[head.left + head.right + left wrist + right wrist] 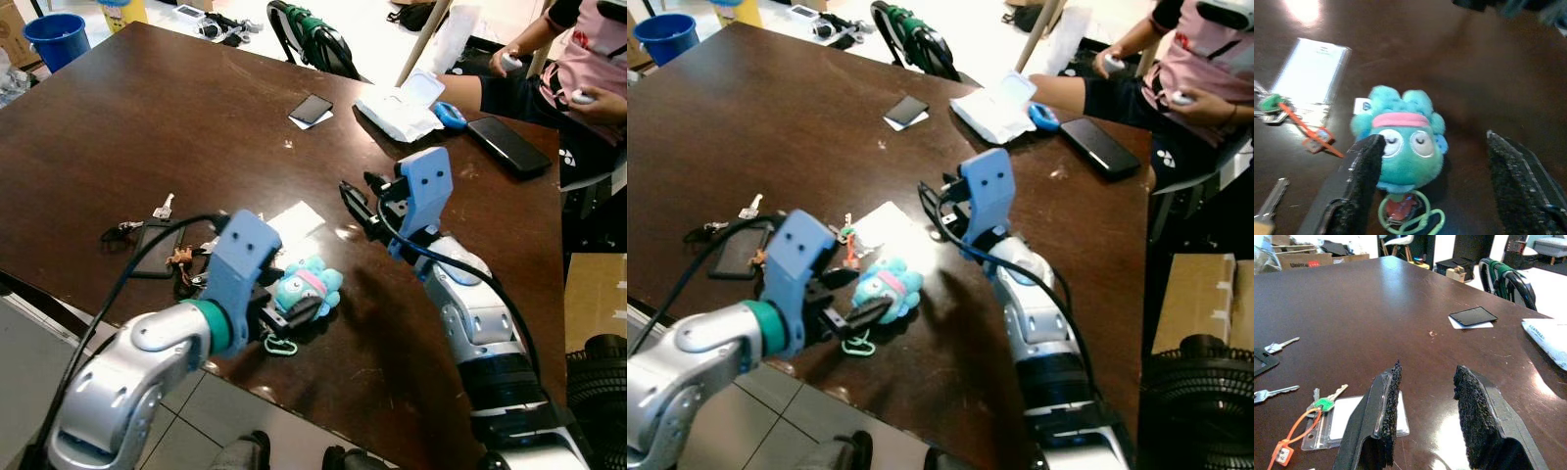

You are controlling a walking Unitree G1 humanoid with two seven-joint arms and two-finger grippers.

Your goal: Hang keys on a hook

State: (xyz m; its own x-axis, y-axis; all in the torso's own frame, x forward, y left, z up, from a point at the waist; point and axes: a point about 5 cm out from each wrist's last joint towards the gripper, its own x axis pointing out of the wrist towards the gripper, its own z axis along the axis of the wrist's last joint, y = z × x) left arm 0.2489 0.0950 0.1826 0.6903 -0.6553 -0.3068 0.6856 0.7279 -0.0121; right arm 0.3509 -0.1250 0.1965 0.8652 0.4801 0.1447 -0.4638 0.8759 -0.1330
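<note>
Left gripper (1432, 181) is low over the dark wooden table (147, 127), near its front edge, fingers spread wide with nothing held. One finger (1359, 181) overlaps the near side of the teal plush keychain (1400, 142); from the wrist view I can't tell if it's actually touching. The other finger (1520, 181) is well apart from the plush, over bare table.

The plush lies flat on the table, face up (pink headband, closed eyes), with a light green clip (1410, 218) and a small red piece at its lower end, between the fingers.

Right gripper (1425, 416) hovers above the table further in — fingers apart, empty, pointing across the tabletop toward the far side.

Keys: a green-capped key (1326, 403) with an orange strap and tag (1290, 438) sits on the edge of a clear card sleeve (1352, 423), just beside the plush. More loose silver keys (1276, 346) and a black badge holder (152, 250) lie further to the robot's left, along with a small dark bunch (122, 231).

Elsewhere on the table — a small black card on white paper (312, 109), a white packet (402, 113), a blue object (451, 115) and a black phone (507, 145) at the far right. A seated person in a pink top (588, 59) is at that corner, something white in each hand. Blue bucket (56, 39) on the floor beyond the far left corner.
</note>
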